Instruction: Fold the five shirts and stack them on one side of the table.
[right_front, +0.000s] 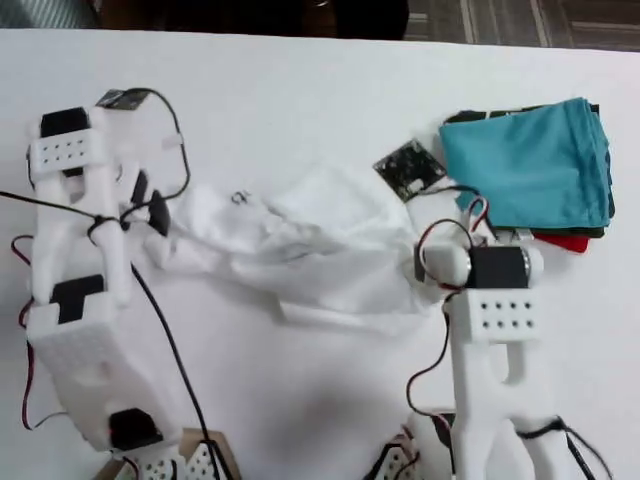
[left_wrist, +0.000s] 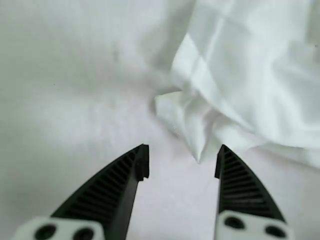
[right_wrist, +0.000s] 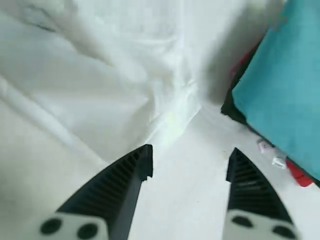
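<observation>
A crumpled white shirt (right_front: 300, 240) lies in the middle of the table, between the two arms. Its near corner (left_wrist: 192, 132) sits just ahead of my left gripper (left_wrist: 181, 162), which is open and holds nothing. My right gripper (right_wrist: 190, 162) is also open, over bare table beside the shirt's other edge (right_wrist: 150, 110). A stack of folded shirts (right_front: 530, 170) rests at the right side of the table, teal on top with dark and red ones beneath. In the right wrist view that stack (right_wrist: 280, 90) lies close to the gripper.
The white table (right_front: 300, 90) has free room along its far side and at the near middle. Loose cables (right_front: 165, 340) run along the left arm and around the right arm's base.
</observation>
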